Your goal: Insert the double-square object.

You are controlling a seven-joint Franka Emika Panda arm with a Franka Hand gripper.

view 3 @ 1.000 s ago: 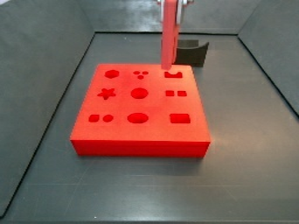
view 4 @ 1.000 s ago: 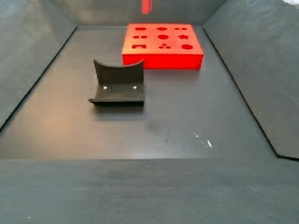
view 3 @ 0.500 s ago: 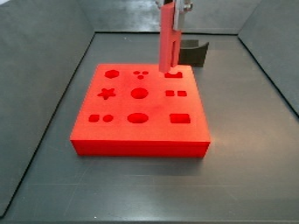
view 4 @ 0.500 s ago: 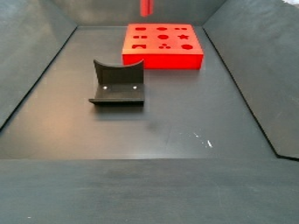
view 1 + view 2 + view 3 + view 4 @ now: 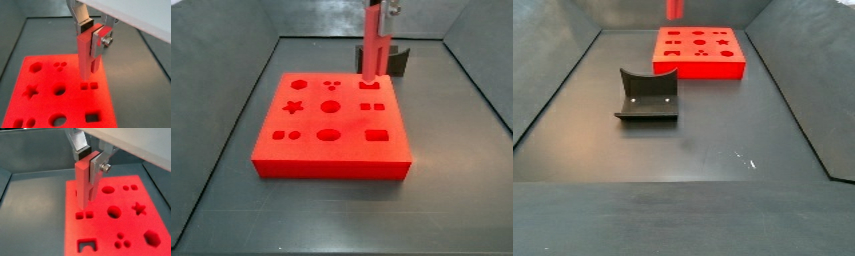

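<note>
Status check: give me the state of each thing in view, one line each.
Gripper: above the block, shut on the peg.
Peg: upright, held, lower end well above the block, not yet inserted.
Block: flat on the floor, all holes empty.
Double-square hole: empty, well below the peg's tip.
Fixture: on the floor, empty.

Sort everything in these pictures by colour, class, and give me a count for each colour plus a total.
Red: 2, the double-square object upright between the gripper's fingers above the block, and the block with shaped holes.
Dark grey: 1, the curved holder on the floor.
Total: 3.
</note>
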